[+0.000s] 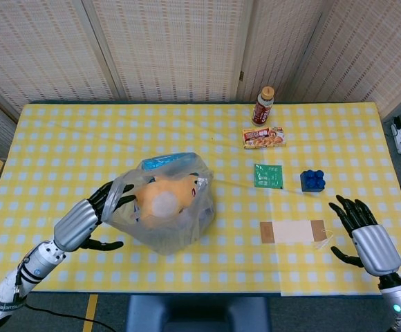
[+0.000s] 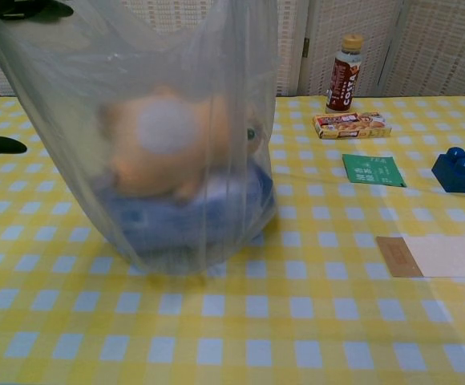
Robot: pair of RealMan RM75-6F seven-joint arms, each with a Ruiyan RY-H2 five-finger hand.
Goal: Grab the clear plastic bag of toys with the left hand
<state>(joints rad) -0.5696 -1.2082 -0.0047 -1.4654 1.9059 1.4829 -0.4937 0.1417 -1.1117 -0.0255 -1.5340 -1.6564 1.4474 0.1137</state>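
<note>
Reaching stage only: left hand (image 1: pixel 83 223) has its dark fingers (image 1: pixel 110 197) spread inside the left handle loop of the clear plastic bag of soft toys (image 1: pixel 164 204), thumb low and apart from them, touching or nearly so, not closed on the film. Grab not done; what's left, as I read it, is curling the fingers into the plastic and closing.

Bag sits on the yellow-and-white checked tablecloth (image 1: pixel 62 138), with those fingertips inside its left handle.

Right hand (image 1: pixel 366 238) is well apart from the bag, fingers spread, holding nothing.

Count:
- 1 bag, orange plush and something blue inside
- 1 brown coffee bottle (image 1: pixel 263 105)
- 1 flat snack box (image 1: pixel 263 137)
- 1 green packet (image 1: pixel 268 176)
- 1 blue toy brick (image 1: pixel 313 180)
- 1 pale paper sheet with brown ends (image 1: pixel 293 232), just left of the right fingers
</note>
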